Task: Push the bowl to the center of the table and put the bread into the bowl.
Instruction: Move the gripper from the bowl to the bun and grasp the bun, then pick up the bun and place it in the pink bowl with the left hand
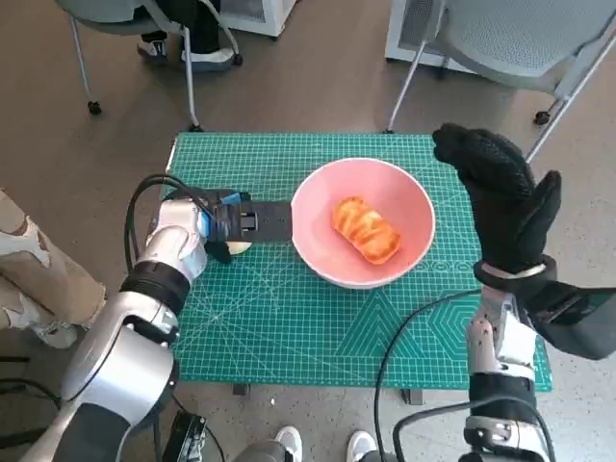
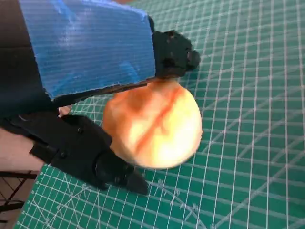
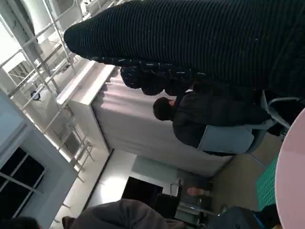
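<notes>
Left hand (image 1: pixel 229 223) open around bread roll (image 2: pixel 152 126) beside pink bowl (image 1: pixel 409 252); right hand (image 1: pixel 500 197) spread, empty; grip roll, lift it over rim, release low beside pastry (image 1: pixel 366 229) inside

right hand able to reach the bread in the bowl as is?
Probably yes. The right hand is raised beside the bowl, holding nothing, and the bread lies uncovered inside.

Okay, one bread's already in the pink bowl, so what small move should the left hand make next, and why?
Probably close the left fingers on the bread roll, to grip it before lifting it over the pink bowl's rim. The wrist view shows the roll between the open fingers on the green cutting mat, just left of the bowl, where a pastry already lies. The right hand is raised beside the bowl, holding nothing.
</notes>
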Motion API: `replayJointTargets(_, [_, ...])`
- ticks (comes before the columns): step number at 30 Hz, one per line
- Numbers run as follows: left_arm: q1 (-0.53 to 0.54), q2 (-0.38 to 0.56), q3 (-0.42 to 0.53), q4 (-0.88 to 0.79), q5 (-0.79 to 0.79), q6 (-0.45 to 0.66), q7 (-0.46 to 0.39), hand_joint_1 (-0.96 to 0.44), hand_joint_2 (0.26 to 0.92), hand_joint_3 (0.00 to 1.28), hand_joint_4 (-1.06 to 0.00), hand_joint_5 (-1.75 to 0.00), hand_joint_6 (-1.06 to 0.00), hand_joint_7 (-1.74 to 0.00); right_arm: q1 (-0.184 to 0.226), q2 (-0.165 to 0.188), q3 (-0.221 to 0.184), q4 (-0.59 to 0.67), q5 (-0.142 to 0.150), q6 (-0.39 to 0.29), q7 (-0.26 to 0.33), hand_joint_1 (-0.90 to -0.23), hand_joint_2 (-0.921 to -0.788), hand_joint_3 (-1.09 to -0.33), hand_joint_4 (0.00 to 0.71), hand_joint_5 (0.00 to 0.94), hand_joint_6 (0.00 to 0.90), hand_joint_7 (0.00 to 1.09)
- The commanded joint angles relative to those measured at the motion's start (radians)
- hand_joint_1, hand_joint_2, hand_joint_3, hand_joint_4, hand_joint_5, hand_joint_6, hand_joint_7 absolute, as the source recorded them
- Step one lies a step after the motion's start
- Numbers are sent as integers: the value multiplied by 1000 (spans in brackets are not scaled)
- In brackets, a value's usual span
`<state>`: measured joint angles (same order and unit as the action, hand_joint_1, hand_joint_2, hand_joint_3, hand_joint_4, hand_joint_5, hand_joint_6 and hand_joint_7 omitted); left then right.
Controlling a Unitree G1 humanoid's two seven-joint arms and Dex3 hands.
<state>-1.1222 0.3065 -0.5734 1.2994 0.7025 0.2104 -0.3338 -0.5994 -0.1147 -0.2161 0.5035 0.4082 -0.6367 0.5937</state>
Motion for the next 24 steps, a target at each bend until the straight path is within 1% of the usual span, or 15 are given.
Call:
replayJointTargets(1, [16,-16,6,20,-2,30,61,-82,882,34,-613,-799,-657,-906,30,-2,0,-5,-2,10,-4,-637,-921,-740,239,4,65,541])
replayJointTargets(2, [20,-18,4,20,1,34,77,-52,895,36,-643,-924,-666,-988,32,-2,0,-7,-2,10,-3,-637,-921,-740,240,4,65,540])
replayJointTargets(4, [23,-20,0,22,3,37,95,-26,906,38,-668,-1032,-675,-1059,35,-3,0,-12,-1,10,-3,-637,-921,-740,240,4,66,540])
replayJointTargets(7, [27,-16,0,20,2,26,114,-10,913,39,-684,-1098,-681,-1103,35,-3,0,-13,-1,10,-3,-637,-921,-740,240,4,66,539])
replayJointTargets(8, [26,-14,0,19,1,22,117,-5,913,44,-720,-1126,-658,-1085,34,-4,0,-12,-1,10,-2,-637,-921,-739,240,4,66,538])
replayJointTargets(10, [24,-11,-3,16,2,16,119,-2,911,50,-756,-1130,-633,-1092,33,-3,0,-10,-2,9,-2,-637,-921,-739,240,3,67,538])
replayJointTargets(15, [19,-6,-4,15,2,7,111,1,919,59,-758,-1157,-589,-1129,30,-1,1,-5,-3,8,-1,-636,-921,-739,240,3,68,536])
replayJointTargets(21, [16,4,0,11,-2,-7,95,1,919,60,-736,-1153,-603,-1148,29,0,3,-2,-4,8,0,-635,-921,-740,240,3,68,535])
replayJointTargets(24, [17,10,4,6,-7,-14,93,1,918,56,-720,-1114,-629,-1180,31,0,3,-5,-2,10,1,-634,-921,-740,240,3,69,534])
